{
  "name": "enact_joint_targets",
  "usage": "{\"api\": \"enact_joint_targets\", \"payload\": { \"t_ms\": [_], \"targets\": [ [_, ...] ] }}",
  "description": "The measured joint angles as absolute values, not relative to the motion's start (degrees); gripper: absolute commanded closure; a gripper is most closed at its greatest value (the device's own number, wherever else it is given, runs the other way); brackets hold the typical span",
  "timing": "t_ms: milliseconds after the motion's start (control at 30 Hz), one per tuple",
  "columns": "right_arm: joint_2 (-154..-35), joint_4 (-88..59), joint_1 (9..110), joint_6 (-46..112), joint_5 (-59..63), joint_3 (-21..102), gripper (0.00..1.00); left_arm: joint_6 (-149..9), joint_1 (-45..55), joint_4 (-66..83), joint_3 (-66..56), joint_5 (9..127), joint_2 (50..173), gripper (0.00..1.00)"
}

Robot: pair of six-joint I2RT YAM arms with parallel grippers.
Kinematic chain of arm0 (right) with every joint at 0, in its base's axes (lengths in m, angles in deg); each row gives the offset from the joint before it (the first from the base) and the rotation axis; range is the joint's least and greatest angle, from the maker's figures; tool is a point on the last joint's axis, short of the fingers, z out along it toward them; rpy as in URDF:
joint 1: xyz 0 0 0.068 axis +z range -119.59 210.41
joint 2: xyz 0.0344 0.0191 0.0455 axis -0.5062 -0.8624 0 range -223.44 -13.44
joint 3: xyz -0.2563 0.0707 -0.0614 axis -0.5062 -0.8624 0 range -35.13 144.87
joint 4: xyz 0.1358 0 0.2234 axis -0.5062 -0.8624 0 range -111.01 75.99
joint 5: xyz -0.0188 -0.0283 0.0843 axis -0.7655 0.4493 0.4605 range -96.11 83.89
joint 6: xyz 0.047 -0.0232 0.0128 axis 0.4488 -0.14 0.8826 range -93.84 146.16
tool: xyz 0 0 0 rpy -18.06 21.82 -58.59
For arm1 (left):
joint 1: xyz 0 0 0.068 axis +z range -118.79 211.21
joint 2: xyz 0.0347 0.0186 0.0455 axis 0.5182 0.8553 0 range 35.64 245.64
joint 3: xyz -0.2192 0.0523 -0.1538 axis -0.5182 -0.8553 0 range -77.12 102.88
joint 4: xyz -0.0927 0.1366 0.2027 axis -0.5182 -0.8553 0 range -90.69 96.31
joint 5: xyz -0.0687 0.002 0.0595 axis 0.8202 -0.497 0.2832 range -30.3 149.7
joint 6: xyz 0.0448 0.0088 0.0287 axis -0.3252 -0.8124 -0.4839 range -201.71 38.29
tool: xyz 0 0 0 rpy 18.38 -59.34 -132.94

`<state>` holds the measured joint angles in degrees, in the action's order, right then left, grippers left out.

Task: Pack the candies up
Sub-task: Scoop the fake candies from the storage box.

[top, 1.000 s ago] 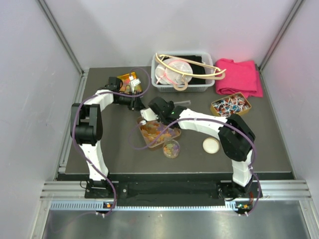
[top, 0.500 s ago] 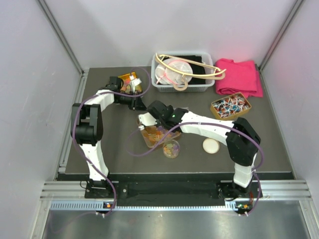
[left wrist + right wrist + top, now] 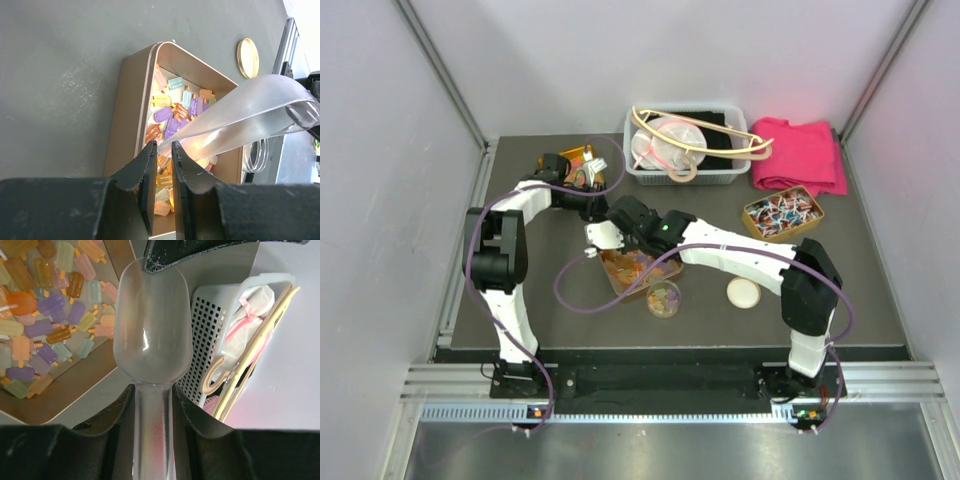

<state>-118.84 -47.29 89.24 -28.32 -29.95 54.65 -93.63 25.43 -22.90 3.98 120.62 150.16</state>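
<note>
Right wrist view: the right gripper [image 3: 152, 407] clamps the scoop [image 3: 152, 335] by its handle, bowl empty over the tin [image 3: 95, 380] holding the candies [image 3: 45, 325], likely to dig; the left gripper [image 3: 162, 160], jaws barely parted, meets its lip, grasp unclear.

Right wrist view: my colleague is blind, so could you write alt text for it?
The right tool grips the handle of an empty clear scoop by a tan tray of popsicle-shaped candies; a white basket stands beyond.

scoop [image 3: 240, 117]: blurred, hides some candies [image 3: 165, 114] | tin [image 3: 75, 382]: cut by left edge
</note>
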Motion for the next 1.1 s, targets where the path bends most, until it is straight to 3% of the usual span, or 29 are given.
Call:
{"api": "enact_joint_targets", "payload": {
  "t_ms": [500, 1100],
  "targets": [
    [-117.49, -46.67, 89.44, -28.91, -30.58, 52.22, 1.0, -97.41, 25.34, -25.59, 3.76, 119.49, 149.32, 0.8],
    [-110.62, -57.62, 89.13, -30.88, -32.83, 48.5, 1.0, -102.83, 25.28, -28.72, 1.77, 112.49, 147.47, 0.84]
  ]
}}
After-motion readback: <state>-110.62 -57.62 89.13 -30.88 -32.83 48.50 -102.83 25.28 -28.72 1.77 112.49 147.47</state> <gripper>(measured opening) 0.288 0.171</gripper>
